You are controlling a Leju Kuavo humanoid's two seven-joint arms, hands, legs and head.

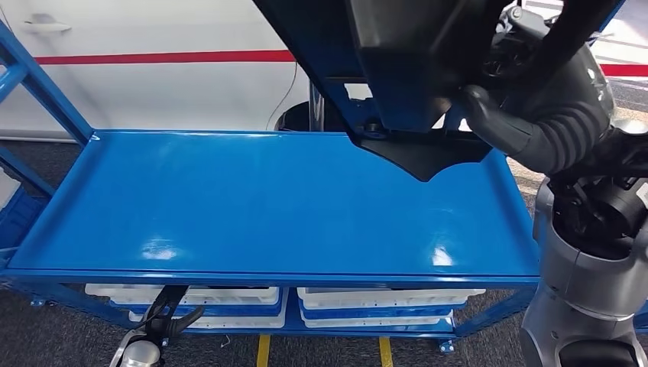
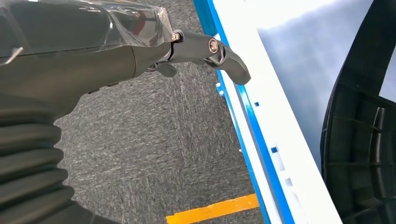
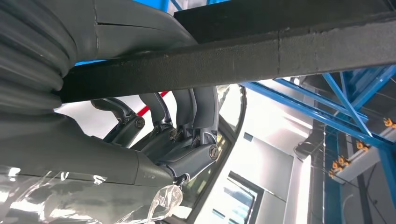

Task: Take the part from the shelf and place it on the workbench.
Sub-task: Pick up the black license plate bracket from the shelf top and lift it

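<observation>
The part (image 1: 416, 61), a large black moulded panel with a matte surface, is occupying the upper centre and upper right of the head view, its lower edge ending in a curved, pointed lip (image 1: 428, 164) that is hanging over the far right portion of the blue desk (image 1: 252, 206). In the right wrist view the part (image 3: 233, 58) is crossing the frame as a thick, dark, grainy bar, and the right hand (image 3: 168, 135) is gripping it, with its dark fingers (image 3: 196, 105) hooking up behind the bar's edge. In the head view the right hand (image 1: 527, 130) is showing as a ribbed grey cover at the right of the frame, pressed against the part's side. The part's top and right are being cut off by the frame, so its full outline is hard to make out; whether it is touching the desk cannot be told. A ribbed black curved piece (image 2: 364, 140) is lying at the right edge of the left wrist view; its identity is unclear. The left hand (image 1: 164, 313) is hanging at the lower left of the head view, below the desk's front edge, its fingers (image 2: 219, 51) apart and holding nothing, over grey carpet (image 2: 154, 144). White trays (image 1: 229, 294) are sitting under the desk.
</observation>
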